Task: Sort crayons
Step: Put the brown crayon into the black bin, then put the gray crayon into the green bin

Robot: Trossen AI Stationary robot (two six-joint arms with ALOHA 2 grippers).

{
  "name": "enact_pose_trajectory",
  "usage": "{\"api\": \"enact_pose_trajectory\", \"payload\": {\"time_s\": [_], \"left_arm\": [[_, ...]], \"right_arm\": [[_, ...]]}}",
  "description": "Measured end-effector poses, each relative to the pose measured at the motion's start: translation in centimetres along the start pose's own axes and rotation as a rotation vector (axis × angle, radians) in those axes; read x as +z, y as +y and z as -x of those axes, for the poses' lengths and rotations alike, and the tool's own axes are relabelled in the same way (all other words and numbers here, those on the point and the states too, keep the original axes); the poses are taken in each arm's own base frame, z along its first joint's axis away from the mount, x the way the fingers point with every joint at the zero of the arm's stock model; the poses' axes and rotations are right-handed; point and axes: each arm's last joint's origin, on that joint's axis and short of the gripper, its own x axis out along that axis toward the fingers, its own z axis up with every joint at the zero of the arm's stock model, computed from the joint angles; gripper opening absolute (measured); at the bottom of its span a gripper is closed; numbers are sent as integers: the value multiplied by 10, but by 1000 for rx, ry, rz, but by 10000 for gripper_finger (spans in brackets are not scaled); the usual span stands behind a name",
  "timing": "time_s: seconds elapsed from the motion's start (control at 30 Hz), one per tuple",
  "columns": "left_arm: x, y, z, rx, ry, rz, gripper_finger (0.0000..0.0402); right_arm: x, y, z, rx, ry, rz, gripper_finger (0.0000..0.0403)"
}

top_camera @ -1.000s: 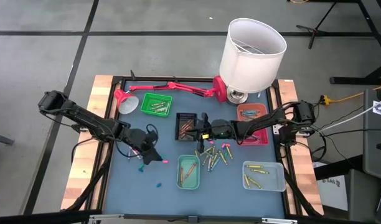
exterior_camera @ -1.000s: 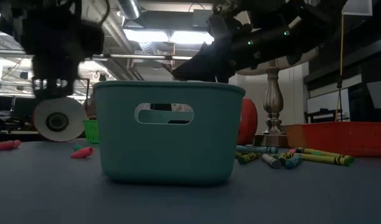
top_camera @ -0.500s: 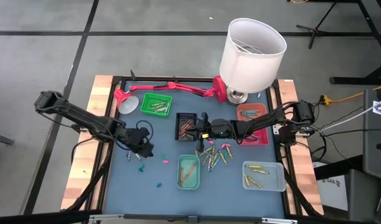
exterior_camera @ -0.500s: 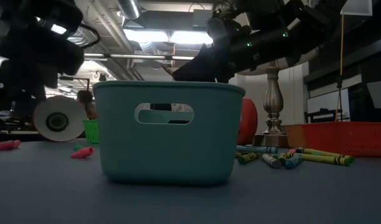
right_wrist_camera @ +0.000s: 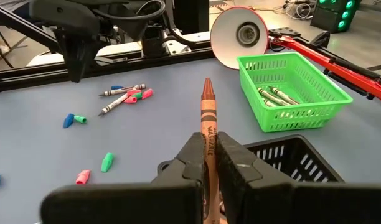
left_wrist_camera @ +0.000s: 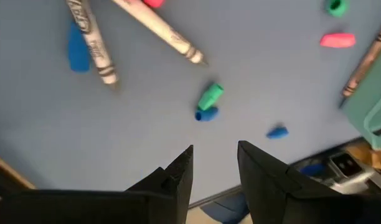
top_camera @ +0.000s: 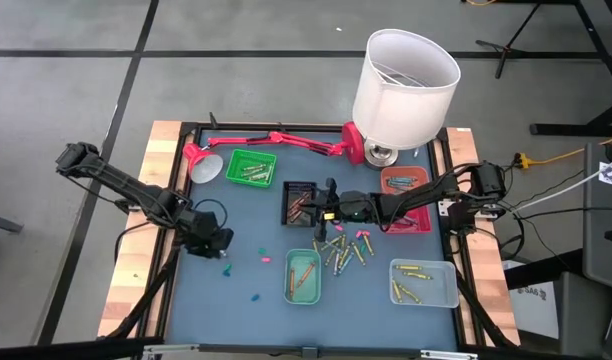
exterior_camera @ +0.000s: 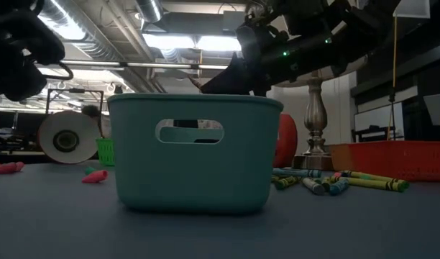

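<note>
Loose crayons (top_camera: pixel 341 248) lie heaped at mid-table, and a few crayons and coloured stubs (left_wrist_camera: pixel 210 97) lie at the left. My right gripper (top_camera: pixel 324 208) hovers over the black tray (top_camera: pixel 299 202), shut on a brown crayon (right_wrist_camera: pixel 207 106). My left gripper (top_camera: pixel 214 243) hangs open over the left part of the mat, pointing steeply down. Nothing is between its fingers (left_wrist_camera: pixel 178 177), and the green and blue stubs lie on the mat just beyond them. In the low view my right gripper (exterior_camera: pixel 227 75) shows above the teal tray (exterior_camera: pixel 195 151). My right gripper pinches the brown crayon between its two fingers (right_wrist_camera: pixel 192 152) by the rear of its wrapper (right_wrist_camera: pixel 209 138). The fingers come nearly level from the table's right side and lie along the crayon. Its pointed tip (right_wrist_camera: pixel 207 82) sticks out ahead, clear of the black tray.
A green tray (top_camera: pixel 251 168) stands at the back left, red trays (top_camera: pixel 404 185) at the right, a clear tray (top_camera: pixel 423 282) near right, a teal tray (top_camera: pixel 302 275) near centre. A red desk lamp (top_camera: pixel 276 140) lies along the back. A white-shaded lamp (top_camera: pixel 406 75) stands at the back right.
My left gripper has drawn back toward the table's left edge, away from the stubs, and has rolled about its own axis and tipped further down. Its fingers stay open. My right gripper keeps still with the brown crayon.
</note>
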Motion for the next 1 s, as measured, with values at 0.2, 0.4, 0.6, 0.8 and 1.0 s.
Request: {"api": "enact_pose_trajectory", "payload": {"time_s": [0.2, 0.4, 0.6, 0.8, 1.0], "left_arm": [[2, 2, 0, 1, -64, 14, 110], [5, 2, -2, -4, -134, 110, 110], [7, 4, -9, 72, -152, 157, 110], [10, 4, -18, 128, -185, 171, 110], [12, 3, -26, 163, -228, 179, 110]], "right_arm": [[-1, 0, 0, -2, 16, 3, 21], [-2, 0, 0, -2, 19, 4, 46], [-2, -1, 0, -12, 17, 3, 106], [-2, -1, 0, -12, 17, 3, 126], [-2, -1, 0, -12, 17, 3, 127]]}}
